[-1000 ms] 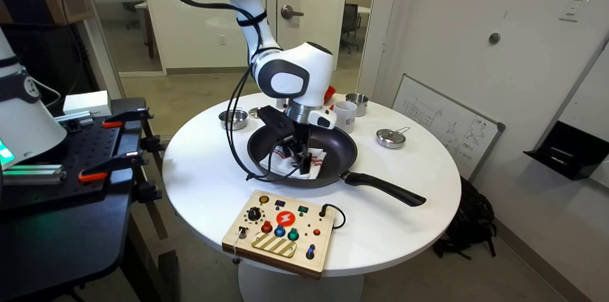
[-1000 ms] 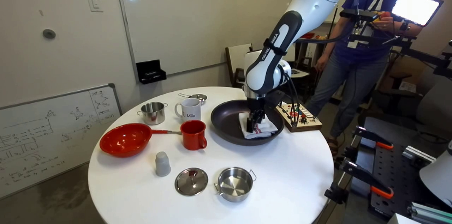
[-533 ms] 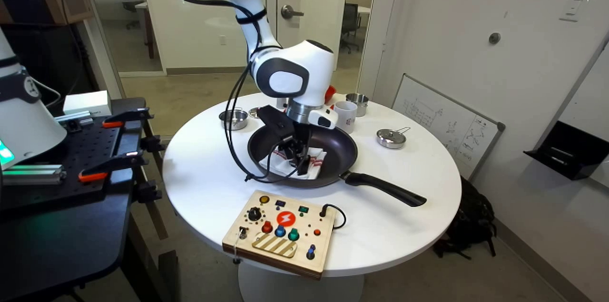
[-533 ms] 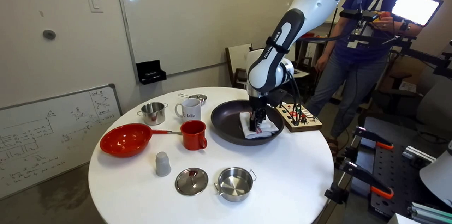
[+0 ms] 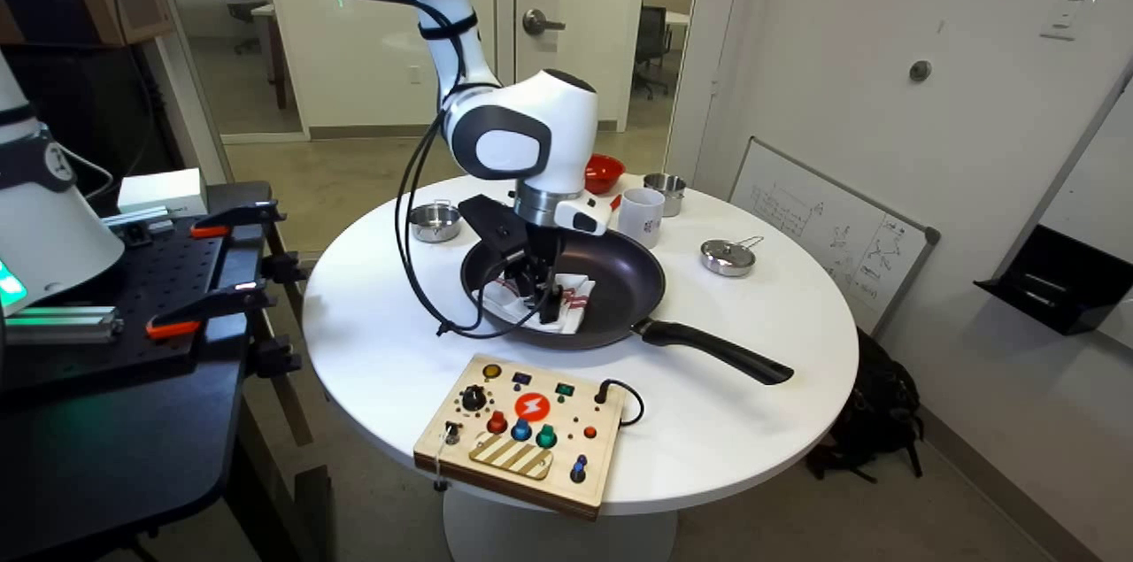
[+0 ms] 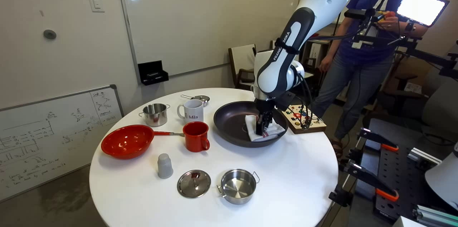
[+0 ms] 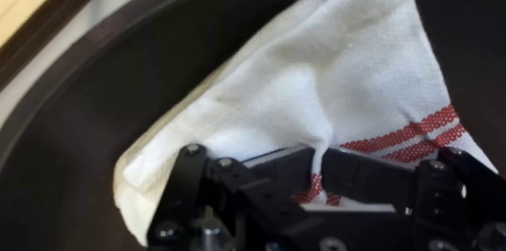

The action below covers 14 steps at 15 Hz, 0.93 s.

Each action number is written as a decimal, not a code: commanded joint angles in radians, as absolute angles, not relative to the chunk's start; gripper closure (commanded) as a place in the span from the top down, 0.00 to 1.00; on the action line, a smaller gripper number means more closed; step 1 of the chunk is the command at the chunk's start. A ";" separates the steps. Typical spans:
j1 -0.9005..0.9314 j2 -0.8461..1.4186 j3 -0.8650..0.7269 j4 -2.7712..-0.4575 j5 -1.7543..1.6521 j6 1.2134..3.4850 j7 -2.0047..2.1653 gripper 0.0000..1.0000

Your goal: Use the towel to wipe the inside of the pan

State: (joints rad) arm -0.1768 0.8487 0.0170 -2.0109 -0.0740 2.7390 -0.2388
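Note:
The white towel with red stripes lies inside the black pan, towards one side of it. Both also show in an exterior view, the towel and the pan. My gripper points down into the pan and is shut on a fold of the towel. In the wrist view the pinched fold stands between the two fingertips, and the rest of the towel spreads over the dark pan floor. The pan's handle is untouched. The towel's far part is hidden behind the gripper.
A wooden control box sits close to the pan. A white mug and a red cup stand on the pan's other side. A red skillet, small metal pots, a lid and a grey cup share the table.
My gripper and the towel have slid a short way across the pan floor, leftward in an exterior view and rightward in an exterior view facing it. The pan stays in place.

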 commanded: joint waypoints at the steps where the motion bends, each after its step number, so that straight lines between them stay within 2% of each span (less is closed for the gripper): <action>1: -0.126 0.760 -0.006 -2.110 -0.089 2.732 -0.205 0.04; 7: -0.061 0.749 -0.043 -2.123 -0.138 2.770 -0.209 0.06; 14: -0.104 0.806 -0.013 -2.049 -0.130 2.737 -0.252 0.05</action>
State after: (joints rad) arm -0.0857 0.7815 -0.0240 -2.0811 -0.1218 2.7413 -0.2387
